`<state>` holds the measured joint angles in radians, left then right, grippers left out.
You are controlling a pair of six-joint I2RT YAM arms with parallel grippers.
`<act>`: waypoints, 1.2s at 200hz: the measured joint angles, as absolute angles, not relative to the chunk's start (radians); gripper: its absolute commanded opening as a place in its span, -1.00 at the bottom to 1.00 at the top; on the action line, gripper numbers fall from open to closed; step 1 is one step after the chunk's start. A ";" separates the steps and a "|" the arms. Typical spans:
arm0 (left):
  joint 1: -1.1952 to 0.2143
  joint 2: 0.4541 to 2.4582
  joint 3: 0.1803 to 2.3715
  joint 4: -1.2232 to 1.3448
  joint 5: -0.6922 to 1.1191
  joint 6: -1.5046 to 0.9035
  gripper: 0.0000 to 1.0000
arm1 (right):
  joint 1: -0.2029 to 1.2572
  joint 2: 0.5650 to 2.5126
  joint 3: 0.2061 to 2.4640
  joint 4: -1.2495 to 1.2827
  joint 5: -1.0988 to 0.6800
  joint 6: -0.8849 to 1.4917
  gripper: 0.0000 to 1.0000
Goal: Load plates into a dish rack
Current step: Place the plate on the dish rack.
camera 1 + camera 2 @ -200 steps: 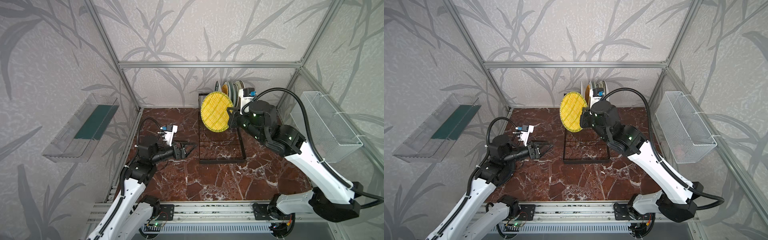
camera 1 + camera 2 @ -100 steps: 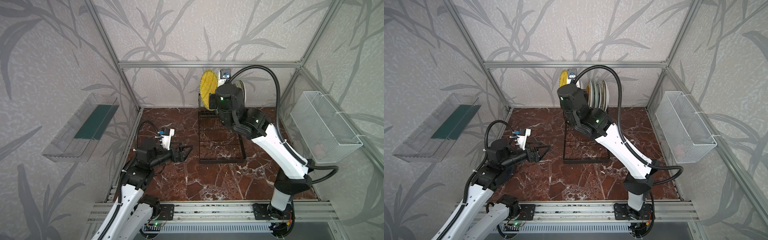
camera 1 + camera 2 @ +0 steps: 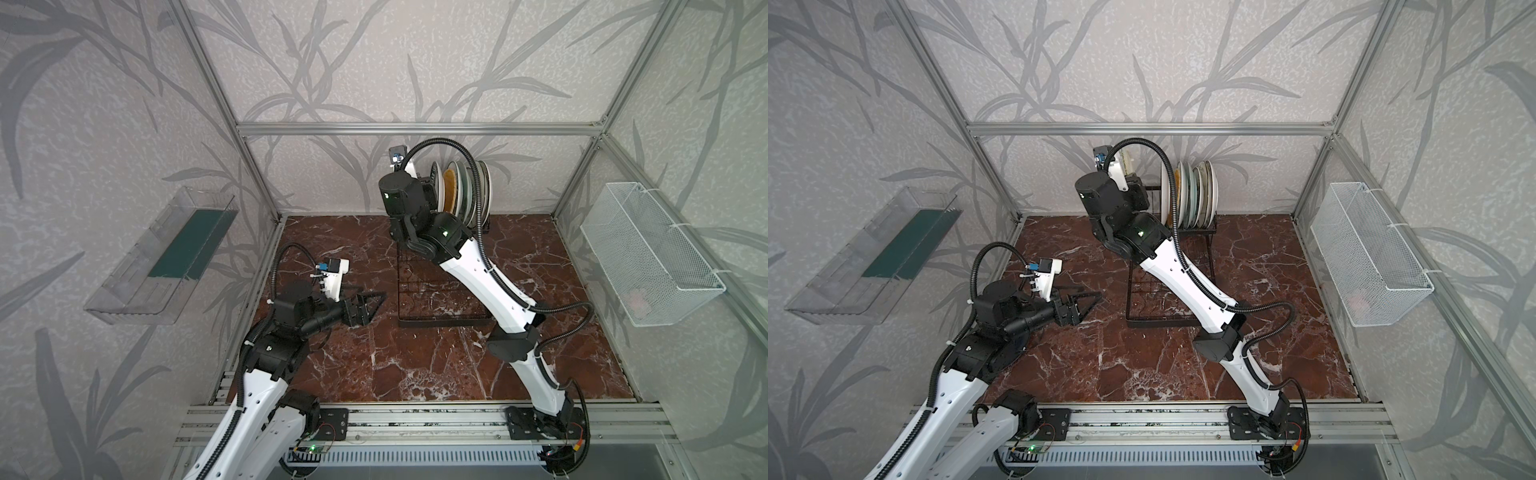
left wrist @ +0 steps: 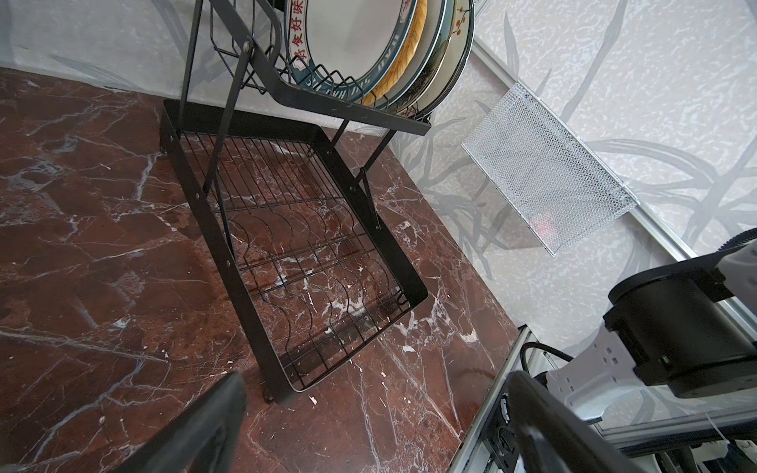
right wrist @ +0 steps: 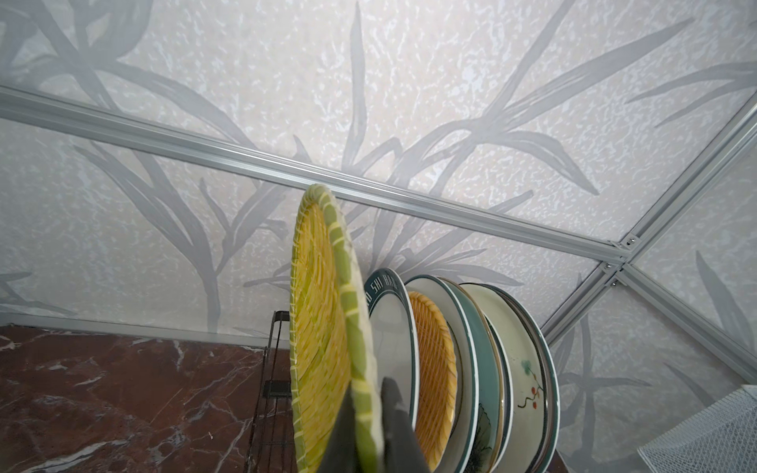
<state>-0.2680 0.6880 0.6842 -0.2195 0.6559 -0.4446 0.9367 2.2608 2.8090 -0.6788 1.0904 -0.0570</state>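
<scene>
Yellow plate [image 5: 319, 327]: on edge at the slot row of the rack [image 3: 440, 291], table's 12 o'clock, just beside the racked plates [image 3: 461, 191] on their 9 o'clock side; whether seated, cannot tell; right gripper [image 5: 366, 409] nipped tight on its rim; left gripper [image 3: 368, 305] spread wide, empty, toward 9 o'clock. Hazards, as judged: the pinch is narrow, so the plate may swing or slip; lowered off-line, it may strike the white plate [image 5: 393, 327] or straddle a bar. Attitude: round, no long axis; disc near upright, plane running 6 to 12, woven face to 9 o'clock.
</scene>
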 measured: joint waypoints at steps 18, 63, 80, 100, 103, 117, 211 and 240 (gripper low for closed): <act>-0.268 0.690 0.683 -0.215 0.656 -0.445 0.99 | 0.908 2.262 2.799 -0.679 1.092 -0.056 -1.00; -0.268 0.693 0.683 -0.209 0.656 -0.445 0.99 | 0.844 2.272 2.799 -0.692 1.096 -0.014 -1.00; -0.268 0.694 0.683 -0.208 0.657 -0.445 0.99 | 0.831 2.288 2.799 -0.711 1.099 0.013 -1.00; -0.268 0.699 0.683 -0.207 0.659 -0.446 0.99 | 0.824 2.312 2.799 -0.730 1.099 0.039 -1.00; -0.267 0.700 0.683 -0.207 0.659 -0.446 0.99 | 0.823 2.316 2.799 -0.731 1.099 0.042 -1.00; -0.267 0.705 0.683 -0.204 0.663 -0.446 0.99 | 0.823 2.332 2.799 -0.735 1.099 0.054 -1.00; -0.265 0.708 0.677 -0.194 0.680 -0.449 0.99 | 0.813 2.376 2.800 -0.727 1.103 0.076 -1.00; -0.265 0.708 0.677 -0.192 0.683 -0.453 0.99 | 0.806 2.403 2.800 -0.727 1.104 0.076 -1.00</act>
